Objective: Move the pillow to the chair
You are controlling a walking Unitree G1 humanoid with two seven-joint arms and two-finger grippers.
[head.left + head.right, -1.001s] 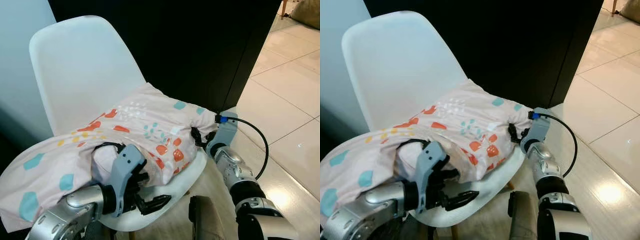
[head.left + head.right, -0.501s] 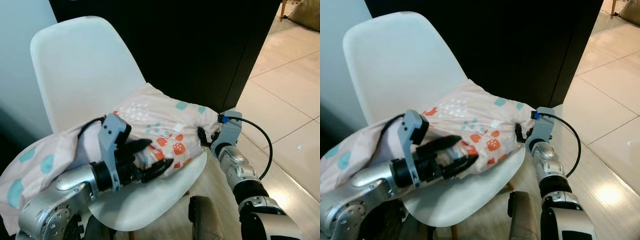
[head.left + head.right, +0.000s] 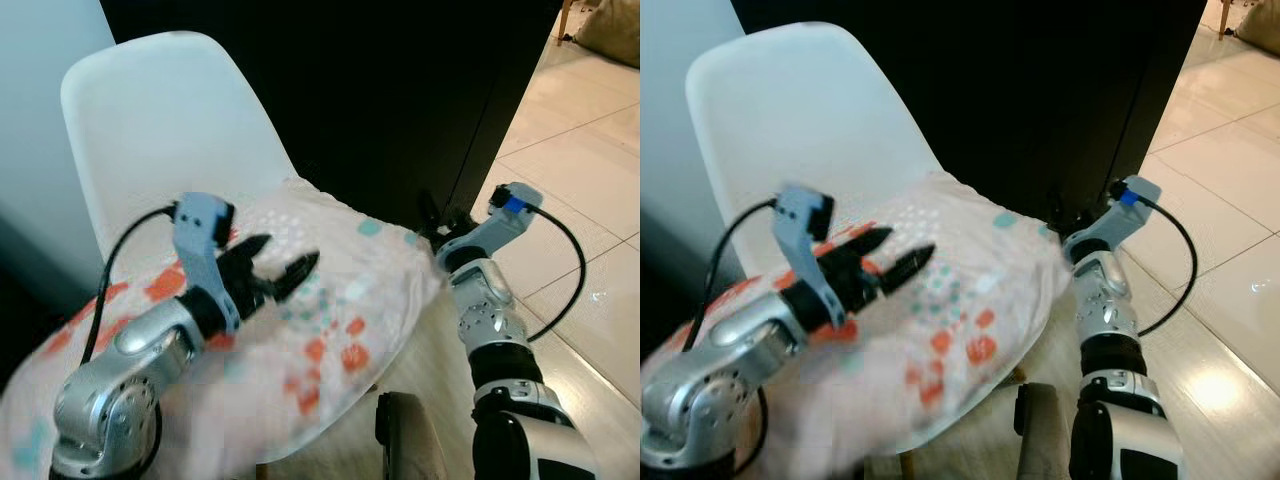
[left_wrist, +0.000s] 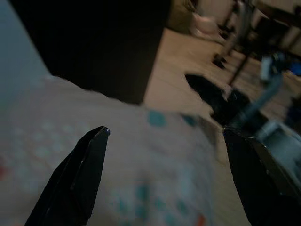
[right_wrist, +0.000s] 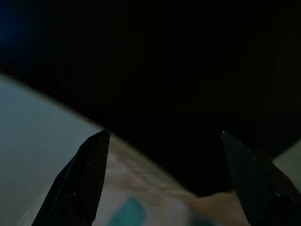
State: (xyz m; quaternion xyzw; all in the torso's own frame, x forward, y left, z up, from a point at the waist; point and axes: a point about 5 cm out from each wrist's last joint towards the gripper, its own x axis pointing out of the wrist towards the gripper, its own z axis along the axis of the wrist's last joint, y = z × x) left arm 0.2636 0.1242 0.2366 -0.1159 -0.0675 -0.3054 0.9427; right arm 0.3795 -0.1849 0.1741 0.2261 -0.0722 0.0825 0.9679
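Observation:
A pale pink pillow [image 3: 340, 320] with orange and teal spots lies across the seat of the white shell chair [image 3: 160, 130]; it looks blurred. Its left end hangs past the seat's left edge. My left gripper [image 3: 285, 268] hovers open just above the middle of the pillow, with nothing between its fingers. The left wrist view looks down on the pillow [image 4: 155, 188] between the spread fingers [image 4: 87, 174]. My right gripper [image 3: 438, 215] is raised at the pillow's right end, clear of the cloth. Its fingers [image 5: 89, 174] stand apart with nothing between them.
A dark panel [image 3: 400, 90] rises right behind the chair. Glossy tiled floor [image 3: 580, 180] stretches to the right. A light wall [image 3: 40, 150] is on the left. A brownish object [image 3: 405, 440] sits low at the front by the chair.
My left gripper came out from the pillow's front and rose above it. My right gripper lifted away from the pillow's right end. The pillow has settled flatter on the seat.

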